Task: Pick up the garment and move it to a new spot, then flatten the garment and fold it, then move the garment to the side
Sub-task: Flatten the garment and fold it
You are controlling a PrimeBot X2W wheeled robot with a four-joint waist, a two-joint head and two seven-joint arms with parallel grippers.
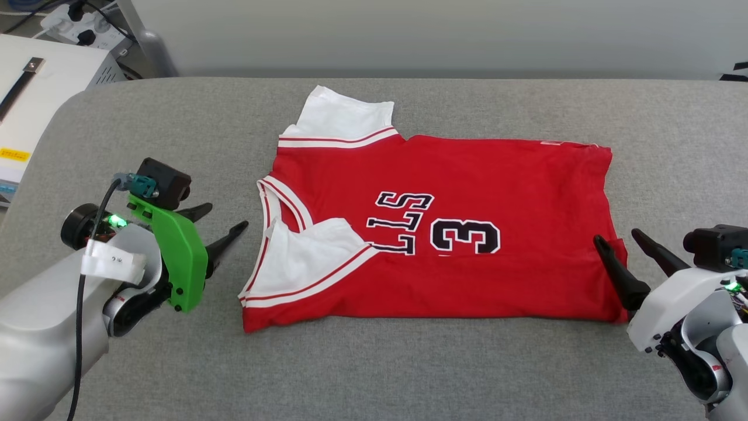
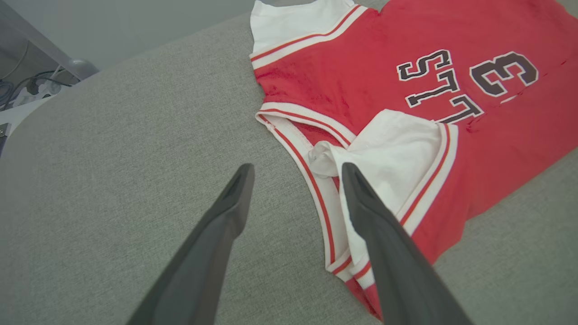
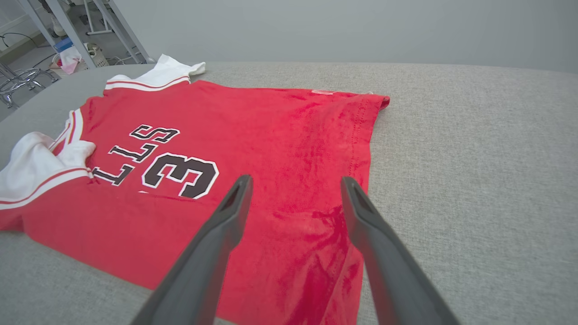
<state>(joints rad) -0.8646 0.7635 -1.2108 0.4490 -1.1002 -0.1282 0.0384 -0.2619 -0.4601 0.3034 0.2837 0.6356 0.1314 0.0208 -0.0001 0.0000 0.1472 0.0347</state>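
The garment is a red jersey with white sleeves. It lies flat on the grey table, collar to the left and hem to the right. Its near side is folded over, so one white sleeve covers part of the black lettering. My left gripper stands open just left of the collar with nothing between its fingers. In the left wrist view the gripper hovers over the collar edge of the garment. My right gripper is open at the hem's near right corner. Its wrist view shows the gripper above the garment.
A white box sits beyond the table's rounded left end, with a power strip and a metal post behind it. Bare grey table surface runs along the front and the far right.
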